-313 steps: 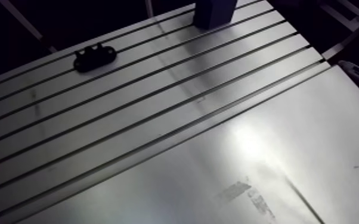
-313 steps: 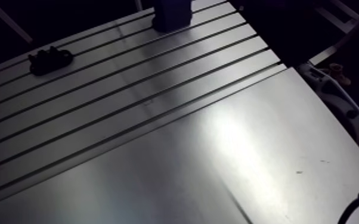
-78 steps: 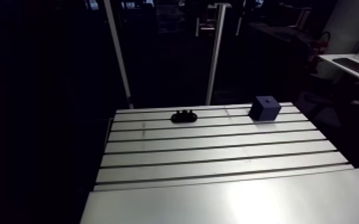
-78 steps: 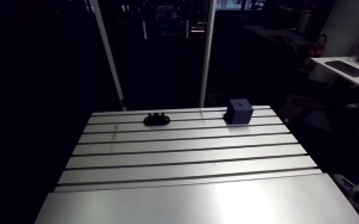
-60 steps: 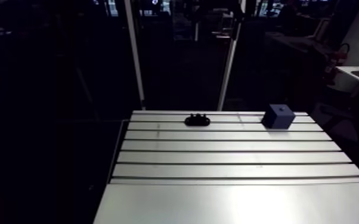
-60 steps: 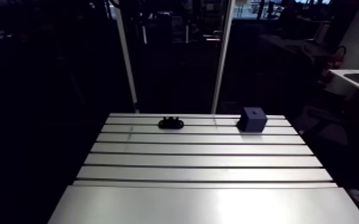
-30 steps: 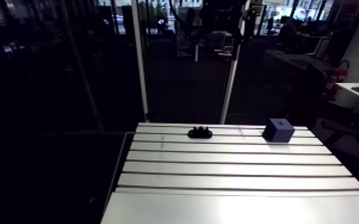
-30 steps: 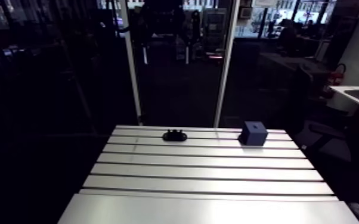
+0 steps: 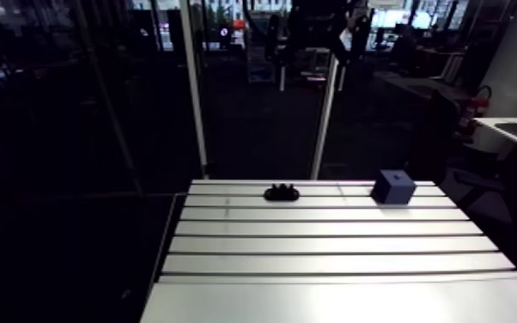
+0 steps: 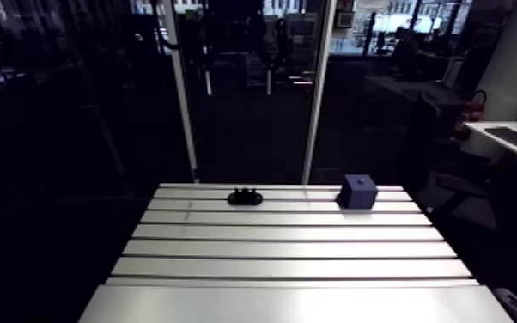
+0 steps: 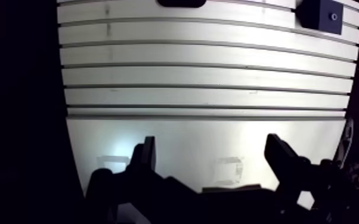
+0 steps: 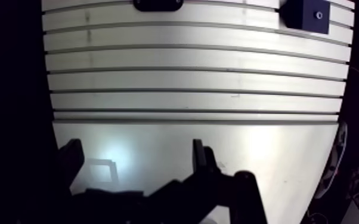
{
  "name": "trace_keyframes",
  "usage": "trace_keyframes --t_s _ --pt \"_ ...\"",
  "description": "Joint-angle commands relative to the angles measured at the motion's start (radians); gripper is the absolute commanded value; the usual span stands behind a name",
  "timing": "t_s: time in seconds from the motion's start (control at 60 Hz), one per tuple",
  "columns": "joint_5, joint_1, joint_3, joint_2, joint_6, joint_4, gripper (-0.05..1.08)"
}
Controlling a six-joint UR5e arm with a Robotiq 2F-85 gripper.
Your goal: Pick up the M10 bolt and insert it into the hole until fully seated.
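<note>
Two-finger gripper [image 11: 210, 144] wide open, empty. M10 bolt in top of dark-blue cube right; low black fixture [image 9: 281, 192] mid-frame, arm view, indistinct. Risk: skewed grasp, jams at hole [image 11: 335, 16].

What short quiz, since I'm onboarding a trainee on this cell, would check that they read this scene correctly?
1. True or false: the gripper is shut on a bolt.
2. The blue block stands: A) right beneath the gripper; B) near the slotted table's far edge; C) atop a second block.
3. Fill in: the block's top face shows one round ___.
Key: 1 false, it is open and empty. 2 B. 3 bolt head.
</note>
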Motion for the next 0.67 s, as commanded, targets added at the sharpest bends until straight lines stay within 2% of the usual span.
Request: trace_keyframes --t_s 0.017,0.667 --pt "0.000 -0.010 0.007 -0.003 0.000 -0.001 0.01" --pt "-0.002 -0.023 0.008 -0.003 0.000 -0.002 0.01"
